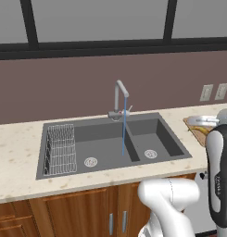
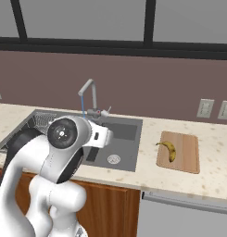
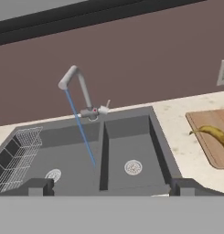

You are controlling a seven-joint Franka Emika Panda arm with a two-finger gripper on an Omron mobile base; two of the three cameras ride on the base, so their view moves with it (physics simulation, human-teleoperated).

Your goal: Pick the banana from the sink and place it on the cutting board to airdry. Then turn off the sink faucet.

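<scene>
**Gripper empty, banana boarded, faucet running**

Gripper (image 3: 109, 186): finger tips spread wide apart, nothing between them, poised above the front rim of the sink (image 3: 131, 132) and facing the back wall.

Banana (image 2: 169, 149): lying flat on the cutting board (image 2: 184, 159), on the bench (image 2: 212, 178) to the right of the sink. Placement looks complete.

Sink faucet (image 3: 79, 89): gooseneck spout over the basin divider, thin blue water stream (image 3: 81, 132) running down into the left basin. Small side lever (image 3: 107, 106) juts out at its base.

Wire rack (image 1: 61, 149): in the left basin, clear of the work.

Step in hand, judged: shutting off the water. Approach the lever from the right basin side, skirt the spout, contact the lever alone and push steadily.
</scene>
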